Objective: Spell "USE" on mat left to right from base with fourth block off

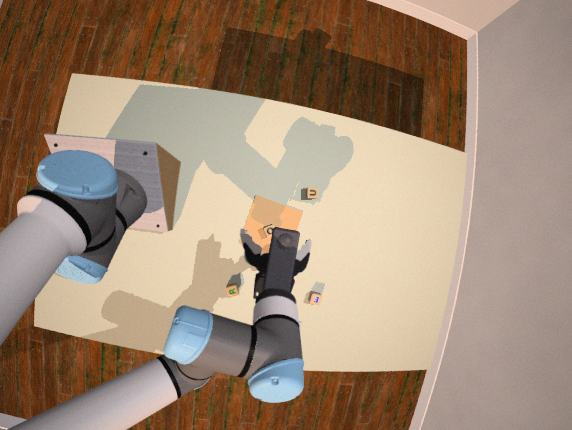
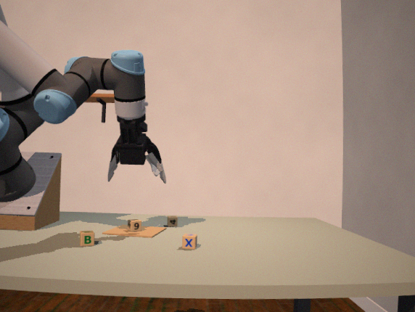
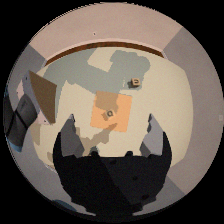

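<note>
Orange, the mat (image 1: 291, 217) (image 2: 149, 232) (image 3: 123, 124) at centre frame bears a wooden letter block (image 1: 268, 230) (image 2: 136, 226) (image 3: 110, 114), which I judge lies beneath my spread, empty hand (image 1: 276, 237) (image 2: 137, 181) (image 3: 111, 114), seen from the wrist between its fingertips.

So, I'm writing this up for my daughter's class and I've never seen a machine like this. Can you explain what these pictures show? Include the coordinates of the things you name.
The machine is one jointed robot arm (image 1: 227, 340) (image 2: 128, 80) (image 3: 21, 116), ending in a two-fingered hand (image 1: 276, 237) (image 2: 137, 181) (image 3: 111, 114).

The top picture looks down from above, the exterior one looks across the table (image 1: 390, 225) (image 2: 272, 257) (image 3: 170, 100) from the side, and the round one comes from the arm's wrist.

An orange mat (image 1: 293, 216) (image 2: 153, 232) (image 3: 122, 120) lies on the table with one block (image 1: 269, 230) (image 2: 136, 226) (image 3: 110, 114) on it; a side face shows a 9. Off the mat are a U block (image 1: 312, 193) (image 2: 172, 221) (image 3: 135, 82), a green-lettered block (image 1: 232, 290) (image 2: 87, 239) and a blue-lettered block (image 1: 315, 299) (image 2: 189, 242).

Nothing is held: the hand is open, above the blocks.
</note>
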